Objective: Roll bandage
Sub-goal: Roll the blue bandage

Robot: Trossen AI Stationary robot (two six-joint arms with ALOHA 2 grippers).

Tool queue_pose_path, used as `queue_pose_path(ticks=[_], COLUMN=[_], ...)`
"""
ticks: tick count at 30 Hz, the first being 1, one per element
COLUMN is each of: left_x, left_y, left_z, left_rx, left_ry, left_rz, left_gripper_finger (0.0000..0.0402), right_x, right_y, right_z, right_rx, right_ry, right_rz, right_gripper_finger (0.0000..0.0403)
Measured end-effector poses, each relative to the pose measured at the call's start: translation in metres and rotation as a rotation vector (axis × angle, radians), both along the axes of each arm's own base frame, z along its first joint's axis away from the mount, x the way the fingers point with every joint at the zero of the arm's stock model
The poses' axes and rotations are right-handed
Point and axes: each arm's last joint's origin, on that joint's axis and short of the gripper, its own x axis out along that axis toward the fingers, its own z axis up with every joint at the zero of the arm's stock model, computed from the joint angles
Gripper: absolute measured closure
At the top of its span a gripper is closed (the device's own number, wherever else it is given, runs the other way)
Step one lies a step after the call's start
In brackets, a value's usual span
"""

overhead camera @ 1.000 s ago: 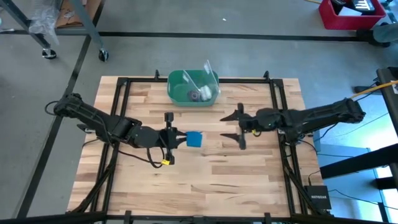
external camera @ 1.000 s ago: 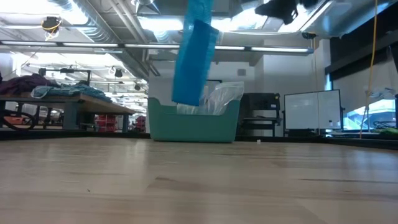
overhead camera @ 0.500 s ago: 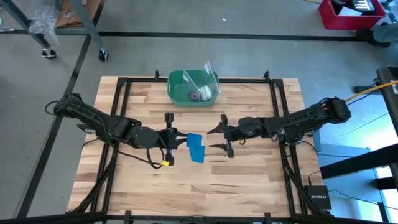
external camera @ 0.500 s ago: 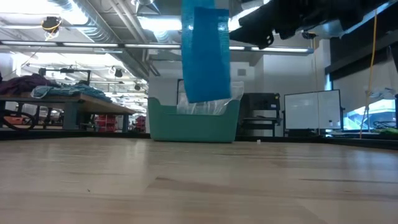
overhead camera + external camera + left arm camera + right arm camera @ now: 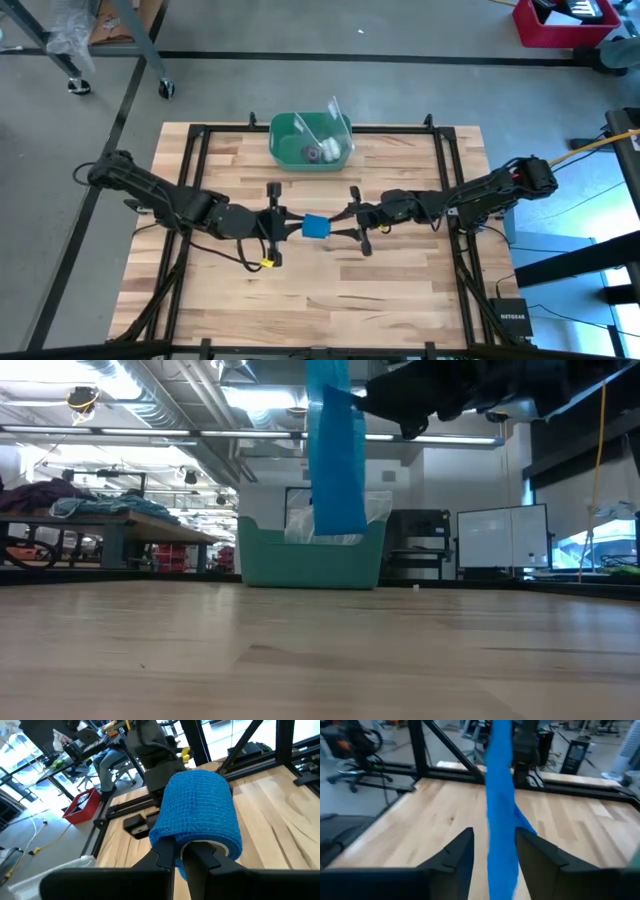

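Observation:
The bandage is a bright blue roll [image 5: 316, 227] held up over the middle of the table. A loose strip [image 5: 335, 460] hangs down from it, and the strip's lower end [image 5: 340, 528] is clear of the wood. My left gripper [image 5: 290, 226] is shut on the roll [image 5: 195, 805] from the table's left. My right gripper [image 5: 340, 225] faces it from the table's right and is open. Its two fingers [image 5: 462, 852] stand on either side of the hanging strip [image 5: 499, 795]. I cannot tell whether they touch the strip. My left gripper pinches the roll's near end [image 5: 175, 837] between its two fingers, which come nearly level from the table's left. I cannot tell whether one finger reaches inside the white core [image 5: 206, 845]. The roll is lifted clear of the table, and its strip hangs slack below it.
A green bin [image 5: 311, 140] with clear plastic and small items in it stands at the table's far edge, behind the bandage. In the low view the bin [image 5: 310, 555] shows beyond the strip. Black frame rails [image 5: 200, 150] run along the table's sides.
My right gripper has come down and gone toward the table's left. It has gone from well clear of the bandage to right at the hanging strip. The strip has swung toward the right in the low view and now hangs straighter. My left gripper has kept the roll in place.

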Motion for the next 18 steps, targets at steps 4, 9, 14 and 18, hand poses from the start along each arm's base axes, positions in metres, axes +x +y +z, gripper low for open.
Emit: queue_pose_path(ticks=[4, 9, 14, 18], left_x=[0.0061, 0.0064, 0.0063, 0.0062], left_y=[-0.0028, -0.0030, -0.0029, -0.0029], left_z=[-0.0034, -0.0025, -0.0028, -0.0031], left_rx=[0.030, 0.028, 0.036, 0.042], left_ry=[0.000, -0.009, -0.005, 0.000], left_rz=[-0.015, -0.015, -0.017, -0.019], left_gripper_finger=[0.0386, 0.0386, 0.0386, 0.0386], right_x=[0.0000, -0.0001, -0.0002, -0.0002], right_y=[-0.0003, -0.0001, -0.0001, -0.0001], right_z=[0.0002, -0.0007, -0.0008, -0.0010], right_rx=[-0.001, -0.002, -0.002, -0.003], right_ry=[-0.001, 0.007, 0.008, 0.011], right_rz=[-0.004, 0.001, 0.001, 0.001], right_gripper_finger=[0.0270, 0.0272, 0.0272, 0.0272])
